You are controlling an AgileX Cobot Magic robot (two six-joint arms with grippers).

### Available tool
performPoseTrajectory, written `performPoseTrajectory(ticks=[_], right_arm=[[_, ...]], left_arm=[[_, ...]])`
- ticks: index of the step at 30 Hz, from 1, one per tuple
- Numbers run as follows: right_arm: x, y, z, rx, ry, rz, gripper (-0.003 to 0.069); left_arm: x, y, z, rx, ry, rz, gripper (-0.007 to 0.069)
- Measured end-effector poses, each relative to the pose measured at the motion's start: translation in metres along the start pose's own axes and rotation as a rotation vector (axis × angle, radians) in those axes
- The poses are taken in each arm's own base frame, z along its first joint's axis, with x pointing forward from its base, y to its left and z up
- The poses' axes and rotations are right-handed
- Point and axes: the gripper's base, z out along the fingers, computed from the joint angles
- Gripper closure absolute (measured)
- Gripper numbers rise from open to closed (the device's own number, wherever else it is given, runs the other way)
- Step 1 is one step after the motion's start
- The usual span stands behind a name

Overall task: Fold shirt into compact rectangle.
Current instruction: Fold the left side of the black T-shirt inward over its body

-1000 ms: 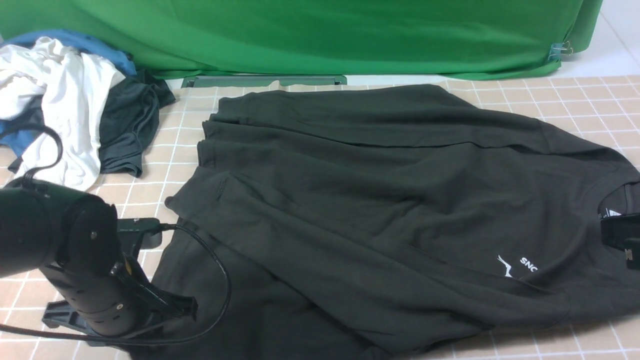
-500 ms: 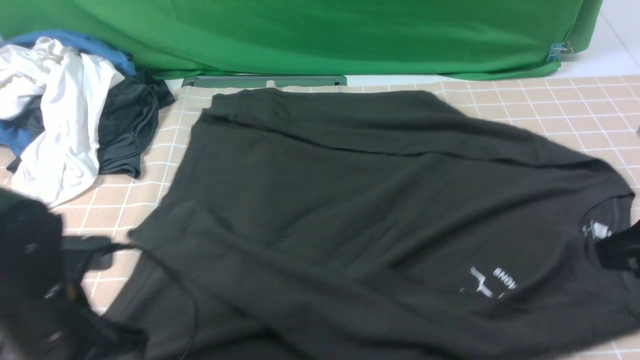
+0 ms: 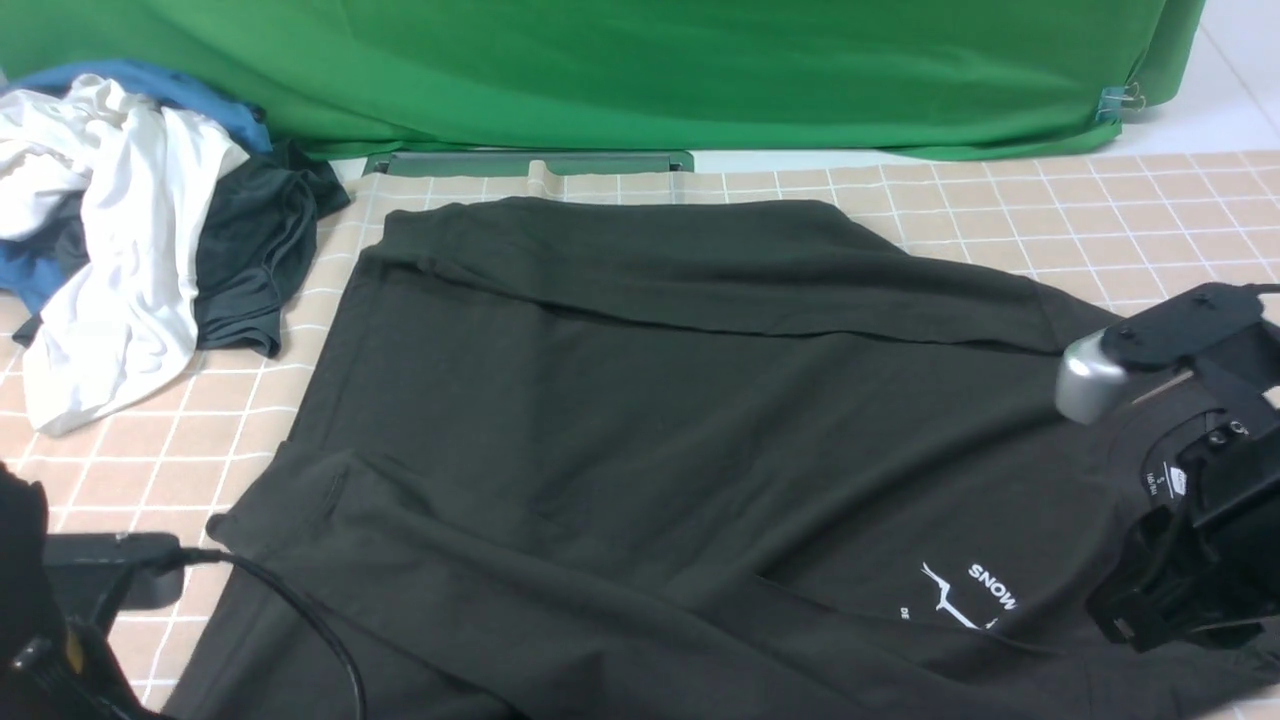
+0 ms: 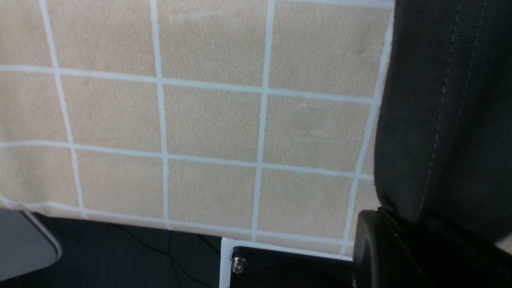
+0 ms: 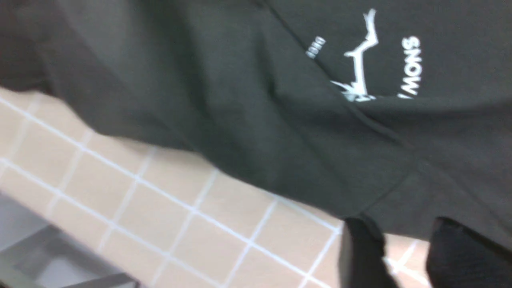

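The black shirt lies spread over the checked tablecloth, its white "SNOW" print and neck label at the near right. Only the wrist end of my left arm shows in the front view. In the left wrist view my left gripper is shut on the shirt's stitched hem near the table's front edge. My right gripper hangs over the collar end. Its jaws stand open, with tablecloth showing between them and the shirt's edge just past the tips.
A pile of white, blue and dark grey clothes sits at the far left. A green backdrop closes the far side. The table's near edge runs close to my left gripper.
The shirt has slid toward the near left and its far pleats have flattened. My left arm moved almost out of the front view. My right arm came further into view and its jaws opened.
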Motion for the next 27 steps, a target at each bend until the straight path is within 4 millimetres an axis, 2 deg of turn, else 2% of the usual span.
performPoseTrajectory(ticks=[2,5,7,10,15,17,24,27], right_arm=[[-0.003,-0.004,0.007,0.026,0.021,0.003,0.0275],[-0.008,-0.008,0.02,0.044,0.06,-0.001,0.0206],[-0.012,-0.011,0.033,0.047,0.095,-0.008,0.0188],[-0.02,-0.013,0.052,0.036,0.118,-0.043,0.0181],[-0.029,-0.013,0.089,-0.02,0.169,-0.1,0.0179],[-0.033,-0.013,0.099,-0.027,0.159,-0.114,0.0179],[-0.039,-0.011,0.11,-0.068,0.112,-0.152,0.0179],[-0.041,-0.01,0.114,-0.087,0.105,-0.173,0.0179]], left_arm=[[0.0,0.002,0.0,-0.017,0.003,0.012,0.045],[-0.001,0.004,-0.001,-0.043,-0.007,0.023,0.0348],[-0.004,0.003,-0.007,-0.041,-0.027,0.023,0.0288],[-0.016,-0.001,-0.021,0.0,-0.118,0.021,0.0241],[-0.036,-0.012,-0.042,0.123,-0.314,0.046,0.0253],[-0.04,-0.015,-0.045,0.146,-0.358,0.053,0.0284],[-0.043,-0.016,-0.047,0.155,-0.405,0.062,0.0379],[-0.045,-0.016,-0.048,0.161,-0.429,0.061,0.0393]])
